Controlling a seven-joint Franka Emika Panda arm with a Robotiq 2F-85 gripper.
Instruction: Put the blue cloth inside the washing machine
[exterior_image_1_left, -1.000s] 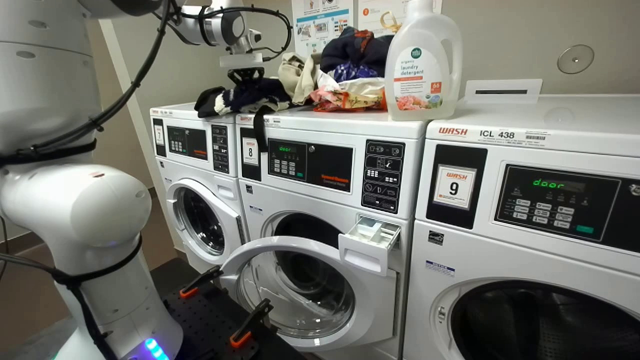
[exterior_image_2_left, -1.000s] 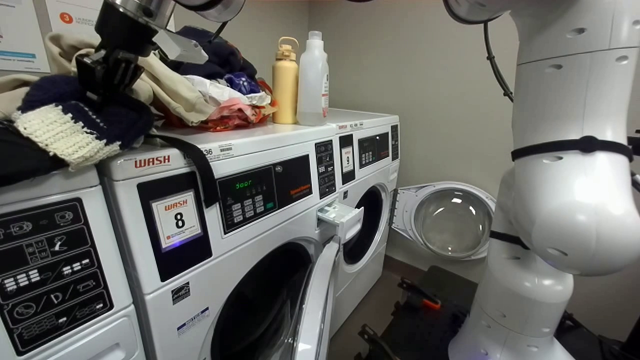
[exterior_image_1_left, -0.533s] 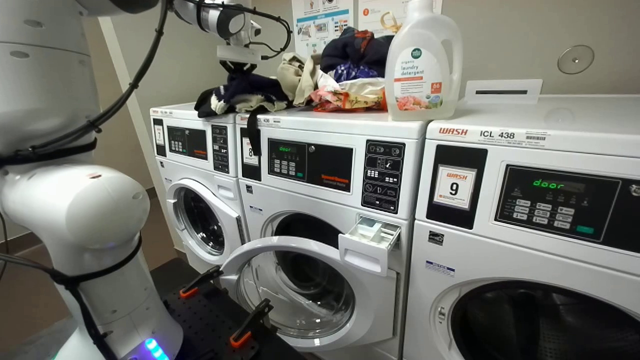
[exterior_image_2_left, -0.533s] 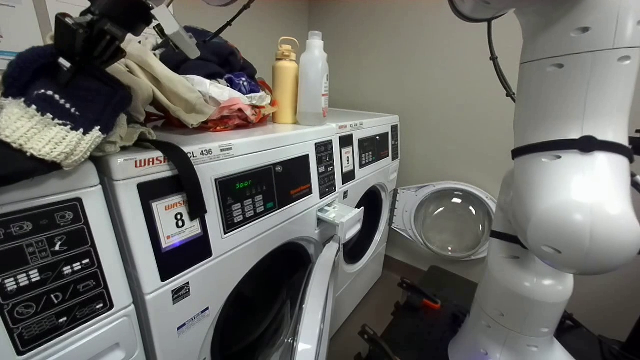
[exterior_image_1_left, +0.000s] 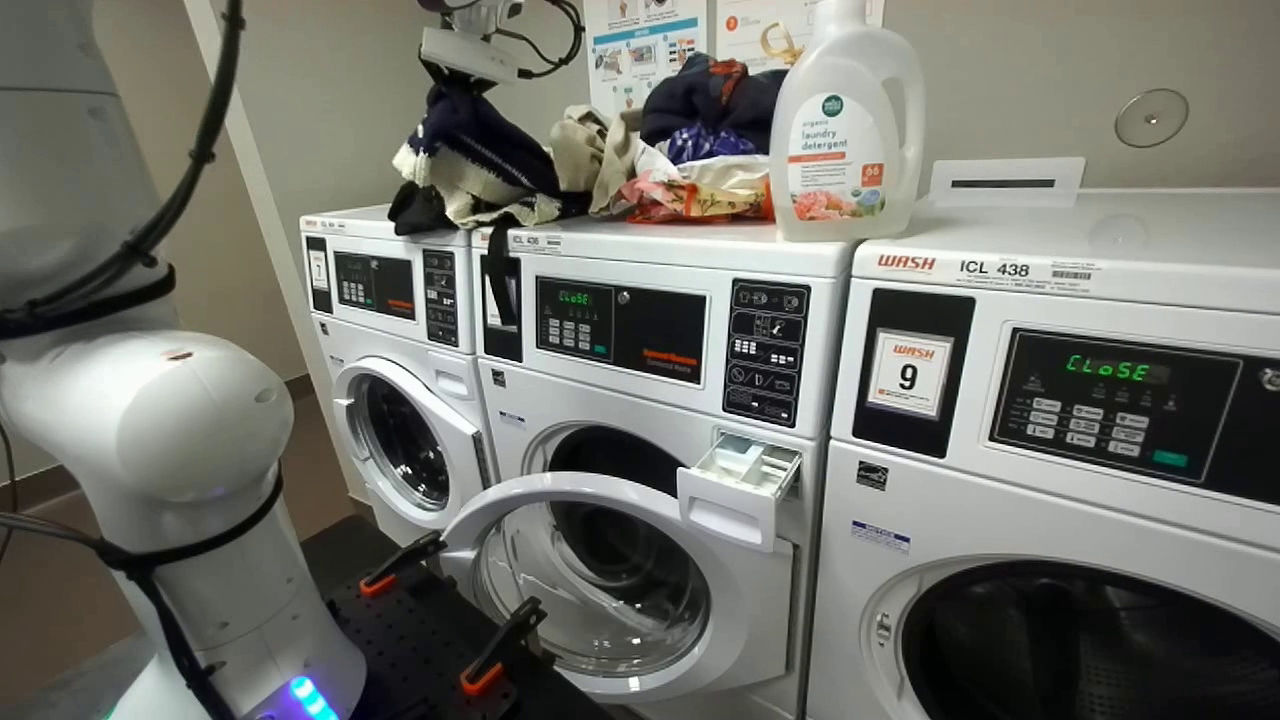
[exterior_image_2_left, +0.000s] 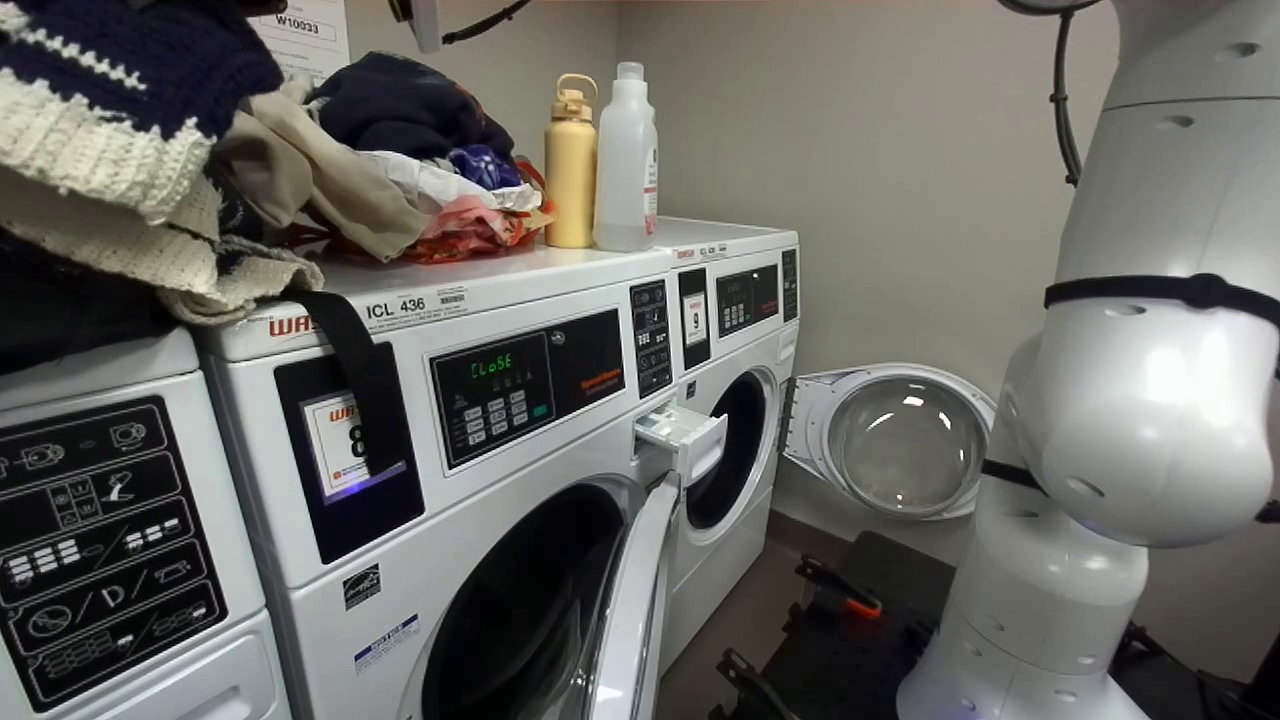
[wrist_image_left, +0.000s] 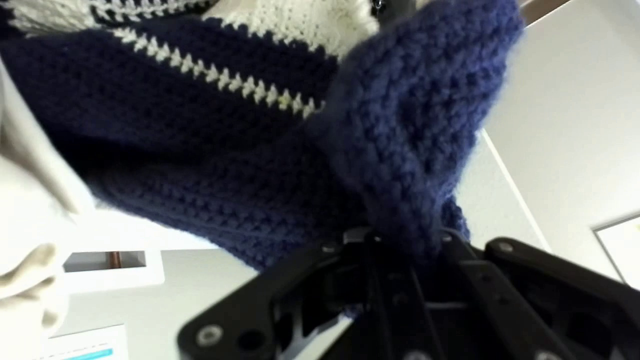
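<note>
A laundry room: numbered washing machines (exterior_image_1_left: 640, 398) in a row, a detergent bottle (exterior_image_1_left: 840, 150) on top, wall notices (exterior_image_1_left: 648, 35).

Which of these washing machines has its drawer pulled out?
Machine 8, between machine 7 and machine 9: only its drawer sticks out; theirs look flush.

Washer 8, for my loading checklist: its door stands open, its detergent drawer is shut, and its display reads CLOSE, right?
Not quite: on washer 8, the detergent drawer is pulled out in both exterior views; the door stands open and the display reads CLOSE.
</note>
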